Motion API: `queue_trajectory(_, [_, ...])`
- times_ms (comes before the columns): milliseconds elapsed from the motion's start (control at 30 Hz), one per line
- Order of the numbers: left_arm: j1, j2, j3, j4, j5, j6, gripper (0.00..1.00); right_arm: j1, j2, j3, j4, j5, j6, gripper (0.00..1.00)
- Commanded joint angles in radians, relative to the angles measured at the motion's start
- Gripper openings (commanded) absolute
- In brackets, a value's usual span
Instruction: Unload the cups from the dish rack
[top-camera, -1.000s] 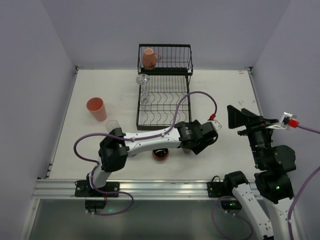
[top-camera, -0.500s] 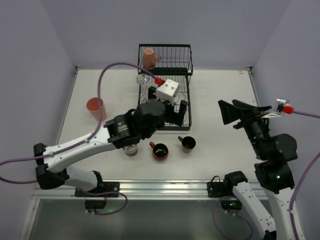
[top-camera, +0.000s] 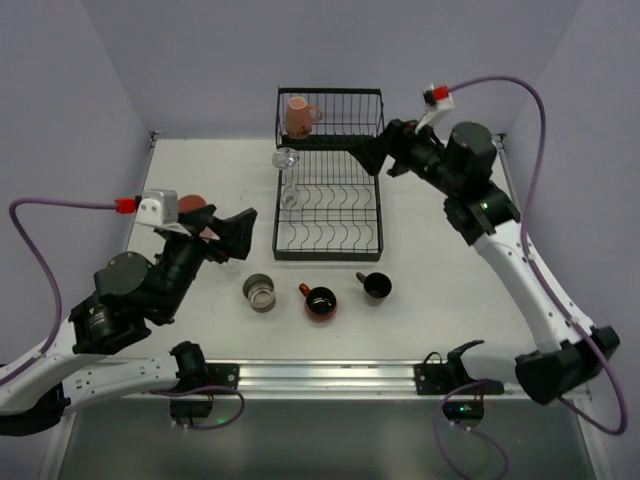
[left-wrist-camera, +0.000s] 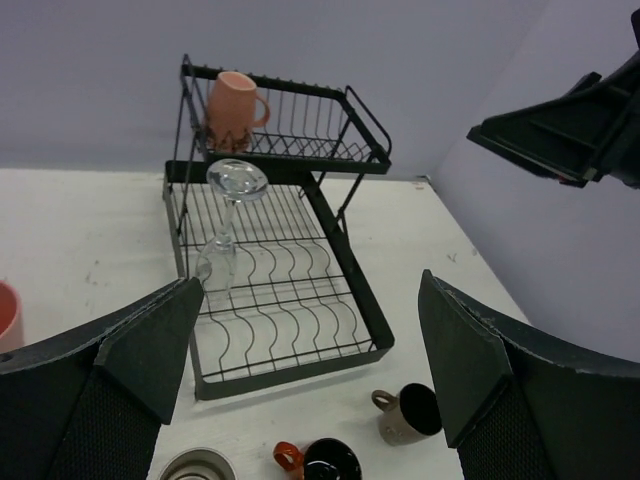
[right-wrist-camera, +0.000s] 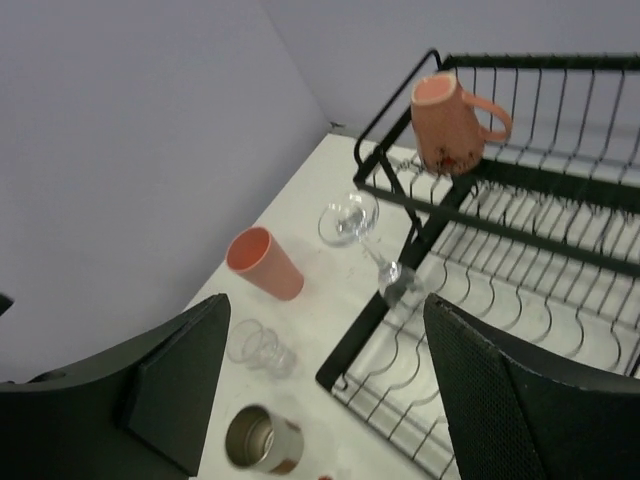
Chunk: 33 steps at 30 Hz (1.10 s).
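Observation:
The black dish rack (top-camera: 326, 256) stands at the table's middle back. A pink mug (top-camera: 297, 115) sits in its raised tier. A clear stemmed glass (top-camera: 287, 162) stands upside down in the rack's left side. On the table in front stand a white-and-brown cup (top-camera: 259, 293), an orange-red handled cup (top-camera: 320, 301) and a dark brown mug (top-camera: 376, 286). My left gripper (top-camera: 232, 240) hangs open and empty left of the rack, partly hiding the salmon tumbler (top-camera: 192, 204). My right gripper (top-camera: 372, 157) is open and empty at the raised tier's right end.
In the right wrist view a small clear glass (right-wrist-camera: 260, 348) stands upright on the table between the tumbler (right-wrist-camera: 265, 262) and the white-and-brown cup (right-wrist-camera: 262, 440). Purple walls close in the table on three sides.
The left arm let go of the dark brown mug in front of the rack and pulled back to the left. The right arm swung from the right side up to the raised tier.

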Motion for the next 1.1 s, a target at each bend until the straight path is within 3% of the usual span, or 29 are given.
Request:
queue_trajectory(0, [0.004, -0.074, -0.071, -0.066, -0.122, -0.005, 0.97, 0.02, 0.174, 0.212, -0.01, 0.018, -0.147, 0.8])
queue_trajectory(167, [0.004, -0.106, -0.146, -0.098, -0.226, 0.041, 0.97, 0.026, 0.435, 0.508, -0.047, 0.067, -0.211, 0.76])
queue_trajectory(300, [0.004, -0.108, -0.249, 0.05, -0.2, 0.137, 0.97, 0.031, 0.659, 0.7, -0.047, 0.032, -0.244, 0.75])
queue_trajectory(467, [0.007, -0.04, -0.244, 0.035, -0.225, 0.164, 0.98, 0.062, 0.905, 1.039, -0.1, 0.021, -0.33, 0.87])
queue_trajectory(533, [0.01, -0.037, -0.261, 0.061, -0.228, 0.182, 0.98, 0.06, 0.987, 1.097, -0.073, 0.017, -0.33, 0.94])
queue_trajectory(767, [0.064, -0.007, -0.286, 0.074, -0.208, 0.19, 1.0, 0.095, 1.156, 1.186, 0.063, 0.076, -0.396, 0.99])
queue_trajectory(1067, [0.122, 0.012, -0.287, 0.067, -0.137, 0.178, 1.0, 0.117, 1.267, 1.217, 0.128, 0.156, -0.451, 0.99])
